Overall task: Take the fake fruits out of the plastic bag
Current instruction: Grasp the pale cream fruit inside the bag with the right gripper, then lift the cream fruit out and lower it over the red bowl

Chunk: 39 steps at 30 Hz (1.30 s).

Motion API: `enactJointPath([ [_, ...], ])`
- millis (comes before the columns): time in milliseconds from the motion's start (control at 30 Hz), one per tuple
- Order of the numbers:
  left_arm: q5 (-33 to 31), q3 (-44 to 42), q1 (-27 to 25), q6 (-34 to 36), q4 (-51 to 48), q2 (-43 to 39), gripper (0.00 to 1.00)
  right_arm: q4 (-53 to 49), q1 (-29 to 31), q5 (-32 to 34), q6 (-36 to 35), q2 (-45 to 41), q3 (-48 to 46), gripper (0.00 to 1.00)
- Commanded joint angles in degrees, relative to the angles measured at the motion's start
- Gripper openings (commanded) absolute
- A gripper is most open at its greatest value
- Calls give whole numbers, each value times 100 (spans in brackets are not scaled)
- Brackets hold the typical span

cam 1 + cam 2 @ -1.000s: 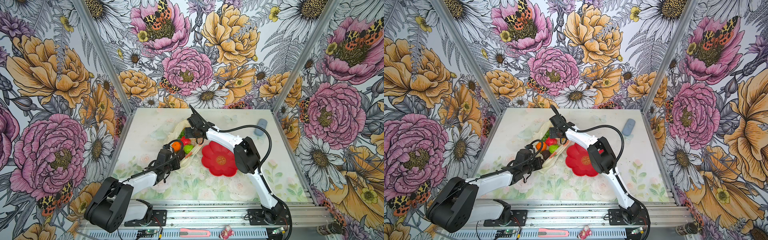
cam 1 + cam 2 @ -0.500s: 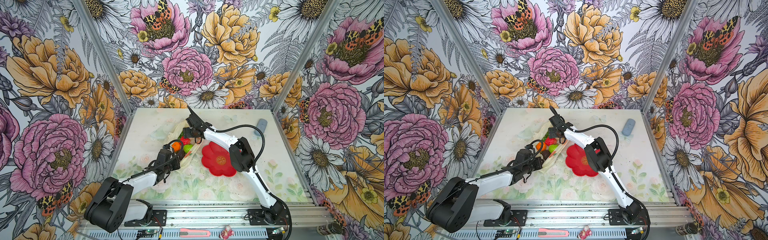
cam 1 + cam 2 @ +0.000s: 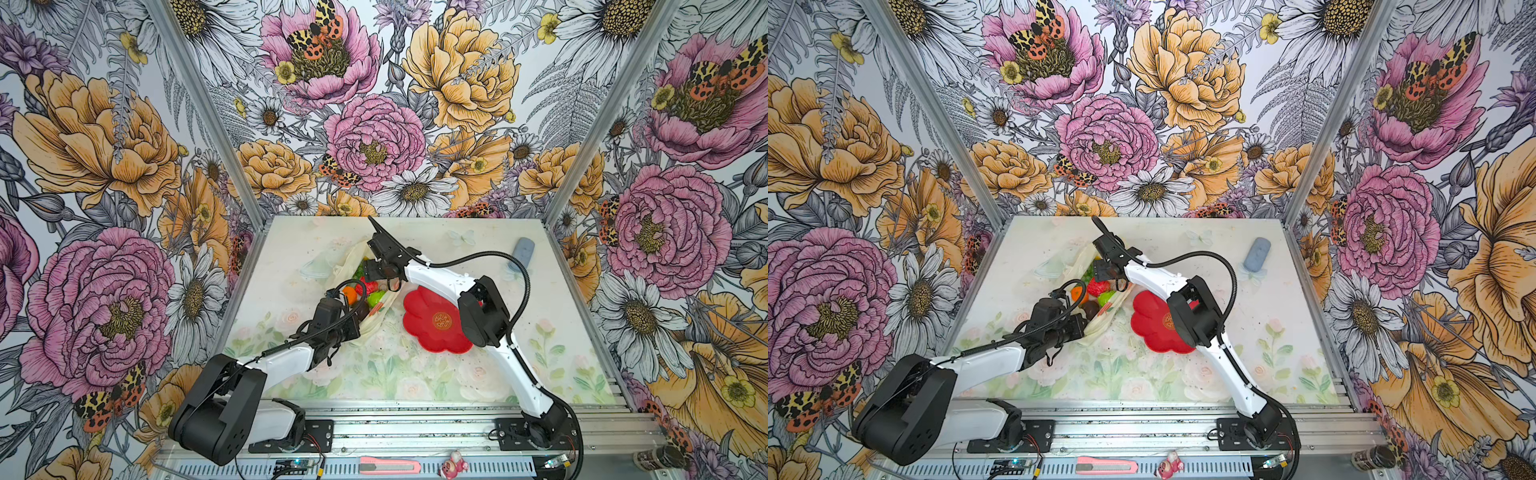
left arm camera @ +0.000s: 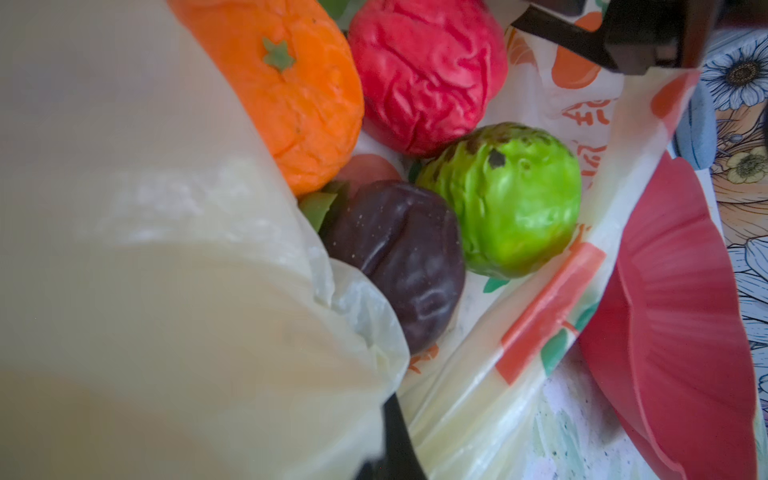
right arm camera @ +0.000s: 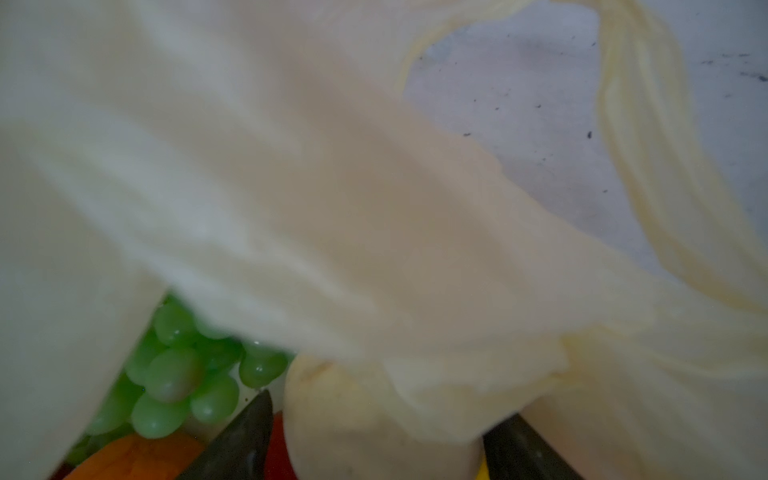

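Observation:
The plastic bag (image 3: 376, 322) lies open in the middle of the table in both top views. My left gripper (image 3: 360, 319) is shut on the bag's near edge (image 4: 365, 316), and one dark finger (image 4: 401, 436) shows under the film. Inside lie fake fruits: an orange (image 4: 291, 95), a red piece (image 4: 428, 70), a green round fruit (image 4: 507, 199) and a dark brown piece (image 4: 403, 266). My right gripper (image 3: 372, 271) reaches into the bag's far side. It is open, and its fingers (image 5: 245, 436) straddle a cream piece (image 5: 353, 424) beside the green grape bunch (image 5: 178, 374). Bag film (image 5: 332, 187) drapes over it.
A red flower-shaped plate (image 3: 432, 328) sits right of the bag, partly under the right arm. A pale shape is printed on the table at the bag's far left. A blue-grey block (image 3: 523, 249) rests at the back right. A pink box cutter (image 3: 388, 467) lies on the front rail.
The right arm's elbow has swung a little to the left and its gripper has edged further into the bag. The left arm still holds the bag's edge in the same place.

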Motion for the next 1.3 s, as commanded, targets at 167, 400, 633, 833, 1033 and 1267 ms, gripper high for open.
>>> enactJointPath([
  [167, 130, 31, 63, 2, 112, -10, 0, -62, 147, 398, -25, -221, -60, 80],
  [400, 141, 40, 63, -8, 136, 20, 0, -77, 162, 485, -60, -39, 119, 82],
  [633, 125, 32, 74, 3, 111, -27, 0, -200, 70, 443, -56, 545, 665, 81],
  [833, 121, 33, 72, 15, 118, -11, 0, -224, 70, 370, -78, 327, 678, 67],
  [1033, 132, 40, 97, 21, 118, 18, 0, -213, 132, 240, -207, -691, 114, 62],
  [1267, 154, 40, 132, 18, 137, 43, 0, 396, 166, 263, -377, -2327, -1687, 62],
])
